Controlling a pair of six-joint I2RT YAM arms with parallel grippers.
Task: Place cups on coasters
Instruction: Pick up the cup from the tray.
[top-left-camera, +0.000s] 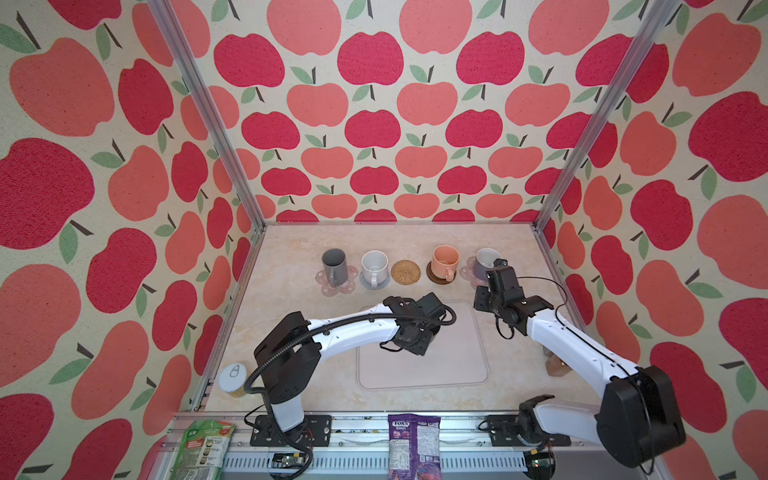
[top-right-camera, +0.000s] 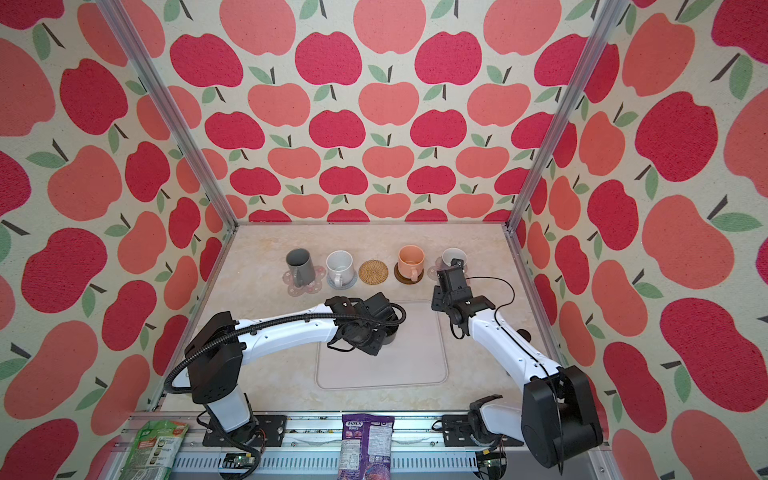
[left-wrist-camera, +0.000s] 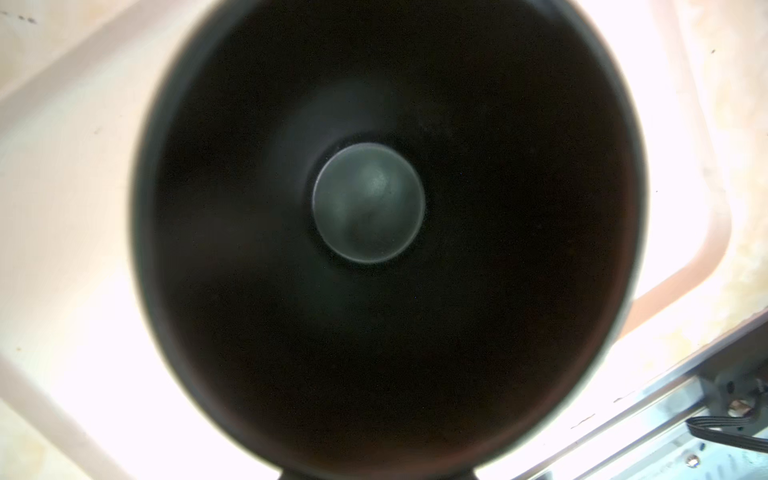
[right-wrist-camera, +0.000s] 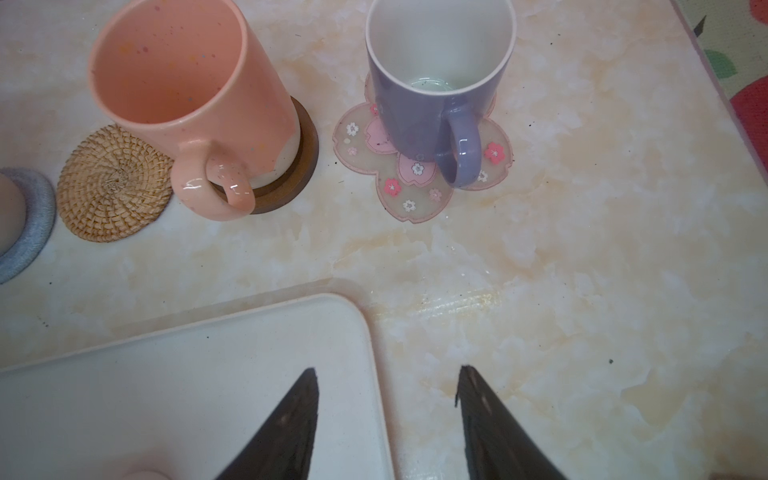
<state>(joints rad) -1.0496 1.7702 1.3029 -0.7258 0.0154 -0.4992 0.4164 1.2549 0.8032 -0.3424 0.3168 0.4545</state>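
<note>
A black cup (left-wrist-camera: 374, 208) stands on the pale tray (top-left-camera: 457, 365). My left gripper (top-left-camera: 417, 334) hangs straight over it and looks down into it; its jaws are hidden. Along the back, a grey cup (top-left-camera: 333, 264) sits on a pink flower coaster (top-left-camera: 328, 289), and a white cup (top-left-camera: 374, 266) sits on a grey-blue coaster (top-left-camera: 385, 283). The rattan coaster (top-left-camera: 406, 272) is bare. A peach cup (right-wrist-camera: 187, 91) rests on a dark brown coaster (right-wrist-camera: 307, 145), and a lavender cup (right-wrist-camera: 432, 83) rests on a pink flower coaster (right-wrist-camera: 415, 195). My right gripper (right-wrist-camera: 387, 370) is open over the tray's corner, holding nothing.
A tin can (top-left-camera: 232, 376) stands at the table's front left corner. A green packet (top-left-camera: 203, 449) and a purple snack bag (top-left-camera: 413, 444) lie on the front rail. A small brownish object (top-left-camera: 555, 368) sits by the right wall, behind my right arm.
</note>
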